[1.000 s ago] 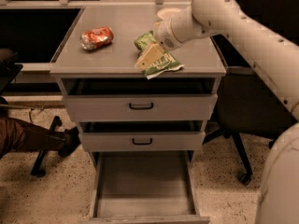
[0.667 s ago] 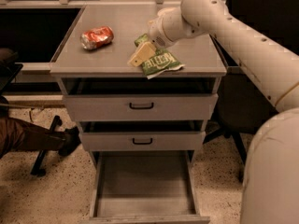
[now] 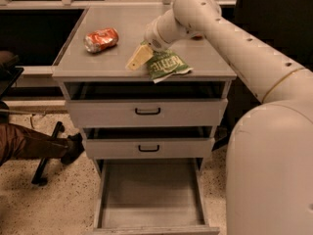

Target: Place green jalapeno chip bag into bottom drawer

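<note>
The green jalapeno chip bag [image 3: 167, 65] lies crumpled on top of the grey cabinet [image 3: 98, 62], near its front edge, right of centre. My gripper [image 3: 139, 58] hangs from the white arm just left of the bag, low over the cabinet top, with its tan tip pointing down and left. It is beside the bag and does not hold it. The bottom drawer [image 3: 150, 199] is pulled out at floor level, and its flat grey floor is bare.
A crushed red-orange soda can [image 3: 101, 39] lies on the cabinet top at the left. The two upper drawers [image 3: 146, 112] with black handles are slightly ajar. My white arm fills the right side. A person's leg and shoe [image 3: 44, 146] are on the floor at left.
My gripper has slid left, from over the bag to just beside it. The bag, the can and the drawers have not moved.
</note>
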